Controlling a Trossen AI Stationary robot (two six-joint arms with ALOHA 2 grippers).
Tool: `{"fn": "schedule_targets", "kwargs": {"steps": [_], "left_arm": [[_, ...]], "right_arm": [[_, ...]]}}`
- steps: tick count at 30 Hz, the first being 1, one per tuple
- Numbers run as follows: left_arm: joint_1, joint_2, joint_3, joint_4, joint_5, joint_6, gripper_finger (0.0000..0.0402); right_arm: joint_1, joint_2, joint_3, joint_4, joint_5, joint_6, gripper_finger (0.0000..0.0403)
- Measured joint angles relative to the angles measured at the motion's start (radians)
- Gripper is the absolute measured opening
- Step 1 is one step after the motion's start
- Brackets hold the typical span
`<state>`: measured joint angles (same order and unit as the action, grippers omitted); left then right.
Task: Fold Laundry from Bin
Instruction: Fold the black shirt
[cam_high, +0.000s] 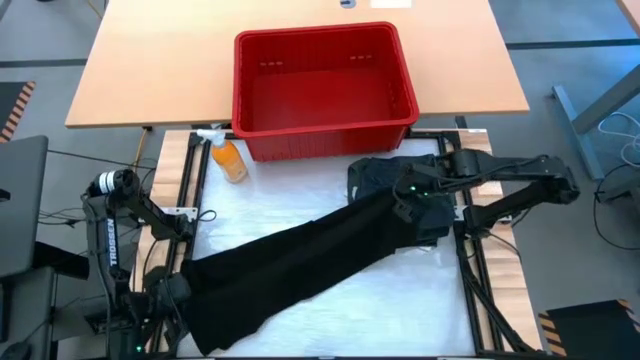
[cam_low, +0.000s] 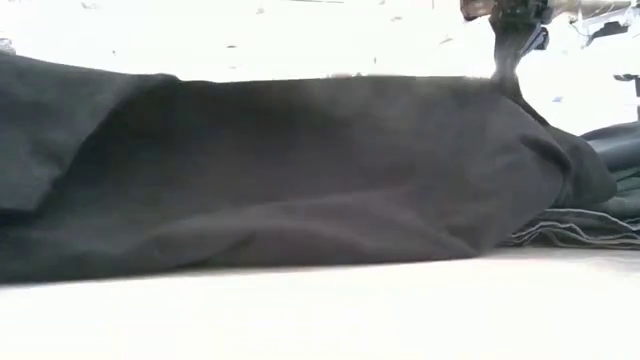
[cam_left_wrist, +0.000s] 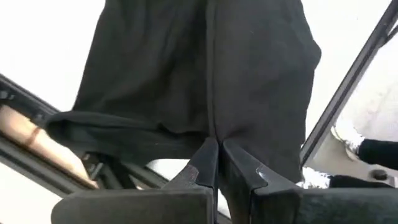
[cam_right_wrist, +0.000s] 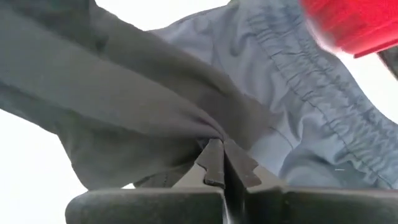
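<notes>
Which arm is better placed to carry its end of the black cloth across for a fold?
Probably the right: the right gripper pinches the black cloth over a grey garment pile; the left gripper is at the edge.

A light wooden desk (cam_high: 140, 70) stands on a grey floor (cam_high: 570, 45). Nearer the camera, a white work surface (cam_high: 300, 215) is bordered by a black metal frame (cam_high: 475, 290). Yellow-black hazard tape (cam_high: 20, 100) marks the floor at left. White cables (cam_high: 625, 135) lie at right.
</notes>
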<state>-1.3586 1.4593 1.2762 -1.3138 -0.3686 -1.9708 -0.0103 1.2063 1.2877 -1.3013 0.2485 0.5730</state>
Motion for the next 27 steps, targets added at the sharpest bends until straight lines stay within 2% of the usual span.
{"fn": "schedule_targets", "kwargs": {"steps": [5, 10, 15, 18, 23, 25, 27], "left_arm": [[0.0, -0.002, -0.01, -0.045, 0.04, 0.024, 0.0], [0.0, -0.002, -0.063, -0.042, 0.137, 0.048, 0.0], [0.0, -0.002, -0.115, -0.04, 0.176, 0.081, 0.0005], [0.0, -0.002, -0.134, -0.048, 0.183, 0.105, 0.0022], [0.0, -0.002, -0.155, -0.09, 0.255, 0.183, 0.0064], [0.0, -0.002, -0.16, -0.113, 0.3, 0.21, 0.0083], [-0.001, -0.002, -0.16, -0.132, 0.333, 0.225, 0.0101]], "right_arm": [[-0.049, 0.065, 0.0, -0.001, -0.01, -0.067, 0.0057], [-0.122, 0.141, 0.0, -0.004, -0.001, -0.149, 0.0109], [-0.175, 0.19, 0.0, -0.036, 0.001, -0.207, 0.0163], [-0.191, 0.191, 0.0, -0.042, 0.035, -0.214, 0.0192], [-0.183, 0.164, 0.041, -0.041, 0.172, -0.225, 0.0211], [-0.166, 0.148, 0.081, -0.04, 0.159, -0.184, 0.021], [-0.131, 0.132, 0.117, -0.04, 0.094, -0.119, 0.0208]]}}
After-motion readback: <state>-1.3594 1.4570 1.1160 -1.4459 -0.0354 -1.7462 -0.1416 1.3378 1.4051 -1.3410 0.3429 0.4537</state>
